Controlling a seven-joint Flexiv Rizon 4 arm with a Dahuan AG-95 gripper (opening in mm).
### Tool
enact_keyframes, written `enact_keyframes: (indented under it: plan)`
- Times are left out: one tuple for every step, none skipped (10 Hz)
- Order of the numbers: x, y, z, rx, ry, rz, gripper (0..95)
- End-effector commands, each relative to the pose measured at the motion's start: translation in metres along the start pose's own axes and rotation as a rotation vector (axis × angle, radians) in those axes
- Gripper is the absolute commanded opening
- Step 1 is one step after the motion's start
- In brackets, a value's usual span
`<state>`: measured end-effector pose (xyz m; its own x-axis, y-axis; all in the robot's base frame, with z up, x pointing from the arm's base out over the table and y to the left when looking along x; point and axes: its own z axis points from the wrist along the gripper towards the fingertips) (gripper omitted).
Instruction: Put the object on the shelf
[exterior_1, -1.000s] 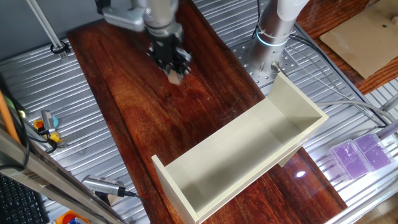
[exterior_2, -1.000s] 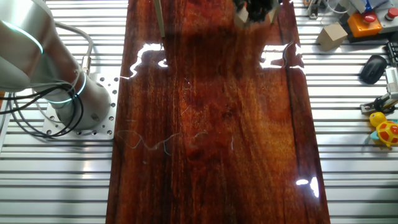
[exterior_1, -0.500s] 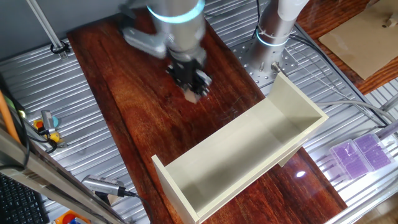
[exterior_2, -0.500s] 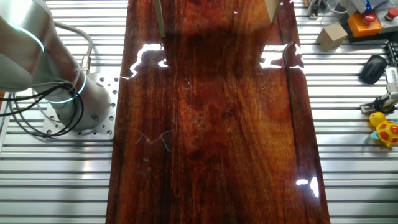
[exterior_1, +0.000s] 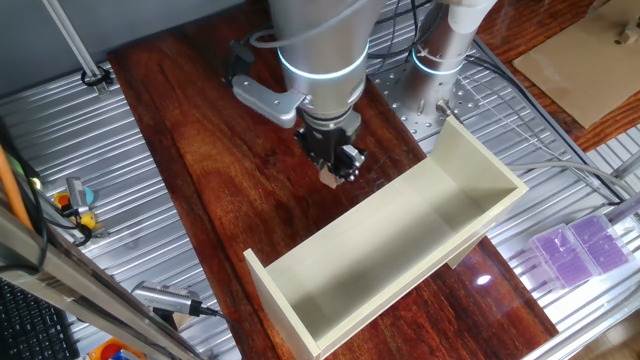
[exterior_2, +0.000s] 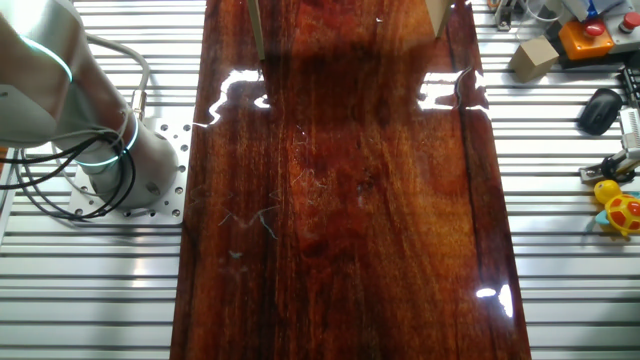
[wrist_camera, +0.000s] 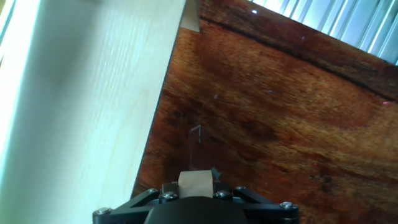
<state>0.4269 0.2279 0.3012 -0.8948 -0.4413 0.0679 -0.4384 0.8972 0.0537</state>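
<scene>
My gripper (exterior_1: 333, 172) is shut on the object (exterior_1: 329, 180), a tiny light-tan wooden cube, and holds it above the dark wooden tabletop (exterior_1: 210, 170), close to the long back wall of the shelf (exterior_1: 400, 250). The shelf is a long cream-white open box lying diagonally in one fixed view. In the hand view the cube (wrist_camera: 194, 183) shows between the black fingers at the bottom edge, and the shelf's cream board (wrist_camera: 81, 112) fills the left side. In the other fixed view only two shelf corners (exterior_2: 437, 17) show at the top edge; gripper and cube are out of view.
The arm's base (exterior_1: 440, 50) stands behind the shelf. A flat tan board (exterior_1: 590, 70) lies at the far right, a purple box (exterior_1: 580, 250) at the right edge. Tools and a yellow toy (exterior_2: 620, 205) lie on the ribbed metal beside the tabletop.
My gripper has carried the cube across the tabletop towards the shelf, and it has left the other fixed view. It stays shut on the cube.
</scene>
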Motion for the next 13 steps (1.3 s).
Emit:
enact_keyframes:
  plan:
    - [0.0,0.0,0.0,-0.032,-0.034,-0.152,0.0]
    - [0.0,0.0,0.0,-0.039,-0.037,-0.149,0.0]
    - [0.0,0.006,-0.002,-0.036,-0.036,-0.115,0.0]
    - [-0.003,0.025,-0.005,-0.03,-0.043,-0.066,0.0]
    - [-0.005,0.039,-0.005,-0.026,-0.049,-0.03,0.0]
    - [-0.007,0.051,-0.002,-0.02,-0.054,-0.008,0.0]
    - [-0.008,0.057,0.001,-0.019,-0.054,0.004,0.0]
    - [-0.01,0.063,0.006,-0.015,-0.057,0.014,0.0]
    - [-0.013,0.068,0.008,-0.011,-0.056,0.02,0.0]
    - [-0.015,0.069,0.009,-0.004,-0.054,0.019,0.0]
    - [-0.018,0.068,0.009,0.004,-0.052,0.011,0.0]
    - [-0.019,0.059,0.009,0.023,-0.042,0.0,0.0]
    - [-0.018,0.055,0.009,0.021,-0.037,-0.011,0.0]
